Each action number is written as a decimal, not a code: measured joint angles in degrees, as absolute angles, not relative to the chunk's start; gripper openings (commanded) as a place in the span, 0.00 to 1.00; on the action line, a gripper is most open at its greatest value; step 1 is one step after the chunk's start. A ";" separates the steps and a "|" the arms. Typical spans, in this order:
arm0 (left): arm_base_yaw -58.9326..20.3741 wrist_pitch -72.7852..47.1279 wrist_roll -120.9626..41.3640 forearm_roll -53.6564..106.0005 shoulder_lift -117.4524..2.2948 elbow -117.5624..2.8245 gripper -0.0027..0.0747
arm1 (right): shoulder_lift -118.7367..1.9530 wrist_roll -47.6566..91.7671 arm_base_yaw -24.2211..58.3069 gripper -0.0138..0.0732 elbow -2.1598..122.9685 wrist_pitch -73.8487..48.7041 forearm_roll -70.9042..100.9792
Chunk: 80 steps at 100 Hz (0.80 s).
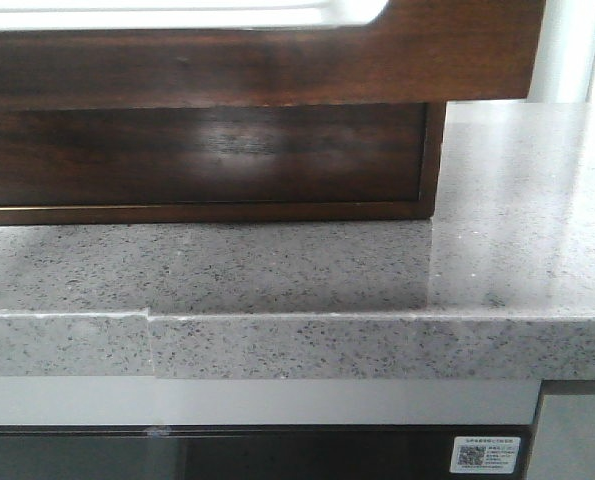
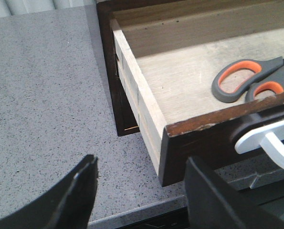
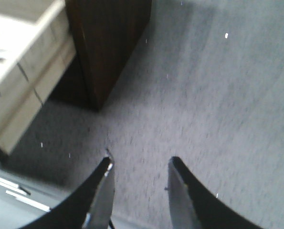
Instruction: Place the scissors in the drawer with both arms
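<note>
Gaping wide at the left gripper [image 2: 141, 191], dark fingers spread with nothing between them, hovering just outside the near left corner of the pulled-out drawer [image 2: 199, 133]. Standing parted too at the right gripper [image 3: 139, 191], also empty, hanging over bare speckled counter [image 3: 204, 95] beside the drawer unit's dark side wall.

Lying already inside the drawer: scissors [image 2: 254, 78], handles toward the front board, blades running out of frame. Looking, by that, like only the closing remaining.

Risking from here: catching the left gripper's near finger on the white handle [image 2: 266, 138] or on the chipped front corner during a push, skewing the drawer in its slot and jamming it. Pushing off-centre from the left edge alone, twisting the box. Sliding the whole cabinet back along the smooth stone if not braced, with the right gripper currently well clear of it.

Showing as materials: glossy dark brown wood on the drawer front in the front view, reflecting light, with a white rounded-cornered area along its top edge; pale, raw, jointed boards for the drawer's sides; a scuffed light floor. Grey plastic scissor loops with orange lining, oval in shape. Grey granular countertop with a squared, seamed front edge.
</note>
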<state>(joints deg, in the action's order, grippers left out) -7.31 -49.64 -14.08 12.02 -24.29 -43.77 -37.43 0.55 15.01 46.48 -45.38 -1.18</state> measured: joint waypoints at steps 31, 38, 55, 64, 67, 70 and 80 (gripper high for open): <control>-7.31 -49.64 -14.08 12.02 -24.29 -43.77 0.50 | -32.69 0.00 14.91 0.34 40.10 -44.30 -0.86; -7.31 -49.64 -14.08 12.02 -24.29 -43.77 0.41 | -32.69 0.00 14.91 0.24 40.10 -44.20 -0.86; -7.31 -49.64 -14.08 12.02 -24.29 -43.77 0.16 | -32.69 0.00 14.91 0.08 40.10 -44.16 -0.86; -7.31 -49.64 -14.08 12.02 -24.29 -43.77 0.05 | -32.69 0.00 14.91 0.08 40.10 -44.08 -0.86; -7.31 -49.64 -14.08 12.02 -24.29 -43.77 0.02 | -32.69 0.00 14.91 0.08 40.10 -44.08 -0.86; -7.31 -49.64 -14.08 12.02 -24.29 -43.77 0.01 | -32.69 0.00 14.91 0.08 40.10 -44.08 -0.86; -7.31 -50.22 -14.08 12.02 -24.29 -43.77 0.01 | -32.69 0.00 14.91 0.08 40.10 -44.59 -0.86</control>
